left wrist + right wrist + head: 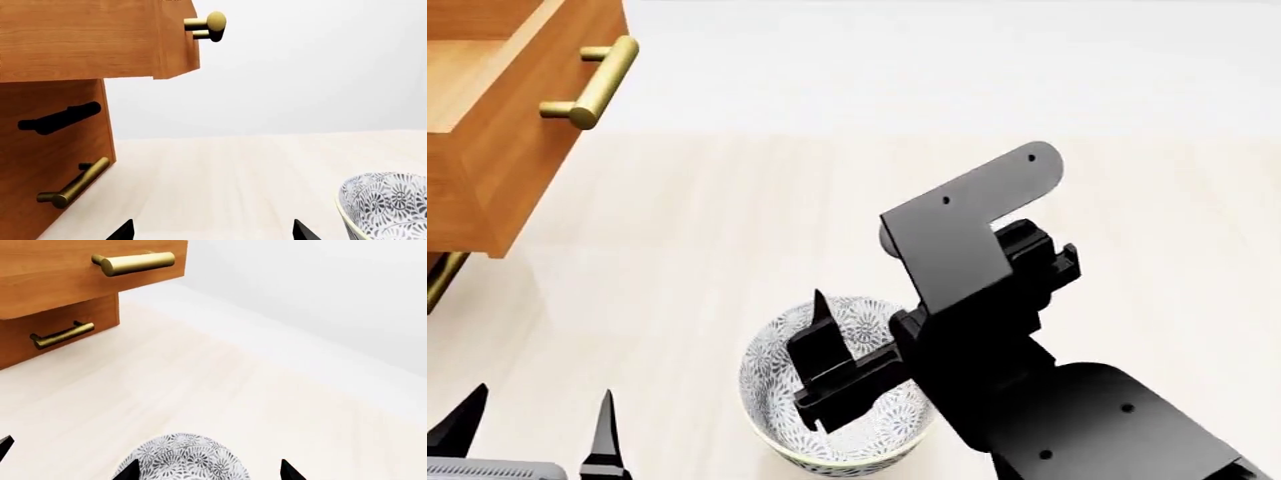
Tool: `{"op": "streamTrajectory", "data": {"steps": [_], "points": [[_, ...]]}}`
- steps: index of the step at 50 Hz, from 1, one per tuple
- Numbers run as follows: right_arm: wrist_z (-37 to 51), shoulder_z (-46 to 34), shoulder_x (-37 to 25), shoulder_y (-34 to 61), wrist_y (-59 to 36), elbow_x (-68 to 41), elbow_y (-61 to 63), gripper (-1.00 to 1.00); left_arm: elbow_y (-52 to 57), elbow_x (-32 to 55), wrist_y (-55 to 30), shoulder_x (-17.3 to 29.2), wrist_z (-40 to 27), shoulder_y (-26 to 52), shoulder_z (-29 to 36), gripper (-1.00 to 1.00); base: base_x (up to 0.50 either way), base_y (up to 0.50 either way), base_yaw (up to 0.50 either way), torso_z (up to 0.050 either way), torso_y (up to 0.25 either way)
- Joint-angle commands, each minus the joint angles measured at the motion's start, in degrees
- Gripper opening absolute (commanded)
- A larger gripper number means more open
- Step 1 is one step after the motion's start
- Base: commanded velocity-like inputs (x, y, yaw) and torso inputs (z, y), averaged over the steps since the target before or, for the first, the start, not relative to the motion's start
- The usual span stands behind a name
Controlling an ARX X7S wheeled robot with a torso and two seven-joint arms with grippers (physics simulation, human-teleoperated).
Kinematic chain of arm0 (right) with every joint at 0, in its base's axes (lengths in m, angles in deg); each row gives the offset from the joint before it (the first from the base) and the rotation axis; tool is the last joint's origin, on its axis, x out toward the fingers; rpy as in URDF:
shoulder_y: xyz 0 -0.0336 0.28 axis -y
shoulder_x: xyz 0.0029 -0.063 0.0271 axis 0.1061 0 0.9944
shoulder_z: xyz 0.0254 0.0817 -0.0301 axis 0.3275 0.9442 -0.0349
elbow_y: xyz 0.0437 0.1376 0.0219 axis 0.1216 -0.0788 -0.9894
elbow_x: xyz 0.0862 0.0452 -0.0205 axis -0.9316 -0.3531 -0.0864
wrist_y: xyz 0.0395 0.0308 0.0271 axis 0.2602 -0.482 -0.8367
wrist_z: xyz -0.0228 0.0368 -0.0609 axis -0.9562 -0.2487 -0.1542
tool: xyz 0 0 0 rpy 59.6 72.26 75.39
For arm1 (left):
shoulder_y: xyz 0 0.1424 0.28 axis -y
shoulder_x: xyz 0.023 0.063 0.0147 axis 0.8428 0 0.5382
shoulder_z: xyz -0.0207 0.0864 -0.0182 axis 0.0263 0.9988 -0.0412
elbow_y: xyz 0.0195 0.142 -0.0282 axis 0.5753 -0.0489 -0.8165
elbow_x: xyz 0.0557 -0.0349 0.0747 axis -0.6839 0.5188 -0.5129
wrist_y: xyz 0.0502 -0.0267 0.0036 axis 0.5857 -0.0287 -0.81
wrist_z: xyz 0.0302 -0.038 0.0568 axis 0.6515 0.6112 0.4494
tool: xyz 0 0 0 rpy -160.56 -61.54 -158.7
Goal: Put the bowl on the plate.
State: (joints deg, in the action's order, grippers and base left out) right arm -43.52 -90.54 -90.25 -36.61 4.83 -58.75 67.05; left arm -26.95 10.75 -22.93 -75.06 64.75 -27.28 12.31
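On a pale wooden floor, low in the head view, a bowl (827, 400) with a grey-and-white floral pattern stands upright. The right gripper (827, 365) hangs directly over it, its black arm reaching in from the lower right. One pointed finger (818, 335) stands over the bowl's opening; the other is hidden by the gripper body, so whether it touches the rim cannot be told. In the right wrist view, two dark fingertips (130, 471) sit apart with the bowl (183, 460) between them, so the jaws are spread fairly wide and hold nothing. The left gripper (534, 430) waits at the lower left, near the bowl but apart from it, with two pointed tips set apart and nothing between them. In the left wrist view, the bowl (387, 205) lies off to one side of those tips. A wooden cabinet (494, 130) stands at the upper left, one drawer pulled out, with brass handles (594, 82). The plate does not appear in any view.
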Motion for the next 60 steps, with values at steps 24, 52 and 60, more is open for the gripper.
{"op": "streamTrajectory", "data": {"steps": [24, 52, 60], "points": [[-6.55, -10.38, 1.32, 12.54, -6.01, -3.27, -14.05, 1.00, 1.14, 0.53, -0.50, 0.88, -1.04, 0.12, 0.85, 1.00, 0.00, 0.00, 0.00, 0.000, 0.000], [-9.29, -14.65, 2.80, 17.92, -7.08, -6.82, -19.97, 1.00, 2.22, 1.41, -1.18, 1.69, -1.78, 0.28, 1.23, 1.00, 0.00, 0.00, 0.00, 0.000, 0.000], [-10.58, -18.06, 2.91, 18.99, -4.28, -5.26, -25.41, 1.00, 2.22, 1.46, -0.94, 1.85, -1.97, 0.29, 1.49, 1.00, 0.00, 0.00, 0.00, 0.000, 0.000]]}}
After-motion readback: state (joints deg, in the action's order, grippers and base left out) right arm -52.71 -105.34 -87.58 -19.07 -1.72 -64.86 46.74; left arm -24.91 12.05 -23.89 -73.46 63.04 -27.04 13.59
